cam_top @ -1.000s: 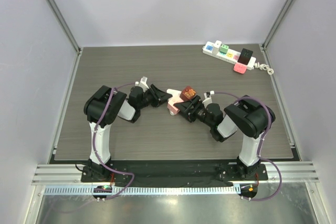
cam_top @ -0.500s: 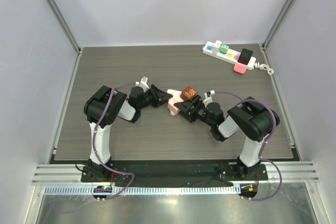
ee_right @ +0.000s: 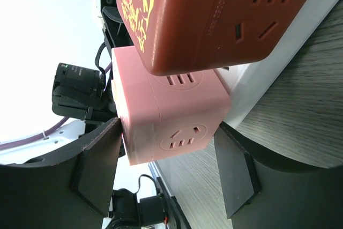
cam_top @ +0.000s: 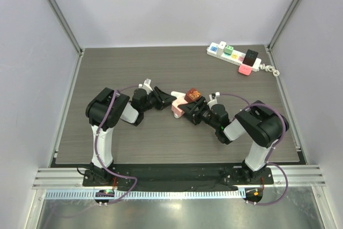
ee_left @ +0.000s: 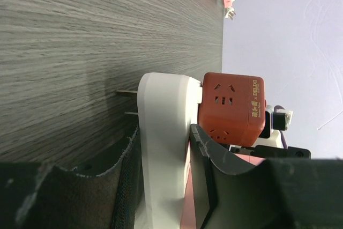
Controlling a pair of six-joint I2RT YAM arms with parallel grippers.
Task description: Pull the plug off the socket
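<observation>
At table centre, my left claw (ee_left: pixel 165 128) is closed partway on the white socket (ee_left: pixel 161 95), one finger flat on each broad face. My right claw (ee_right: pixel 167 127) meets it from the right, clamped on opposite sides of the pink plug (ee_right: pixel 166 105). The assembly sits low over the table (cam_top: pixel 107 73), and I cannot tell whether it touches. The socket's long axis runs across my left fingers, roughly front to back. Its two bare prongs point down at the wood and the red cube (ee_left: pixel 230 108) rides on top. The pink plug juts from the socket's near side, just under the red cube's edge. I judge all three to be hard, light, smooth plastic that will neither bend nor crush. The pins should grip stiffly before letting go at once. The flat side faces are the right places to hold, and both claws have them. A straight pull along the pins, away from the socket, looks safer than twisting. The power strip (cam_top: pixel 236 56) lies well apart at the far right.
</observation>
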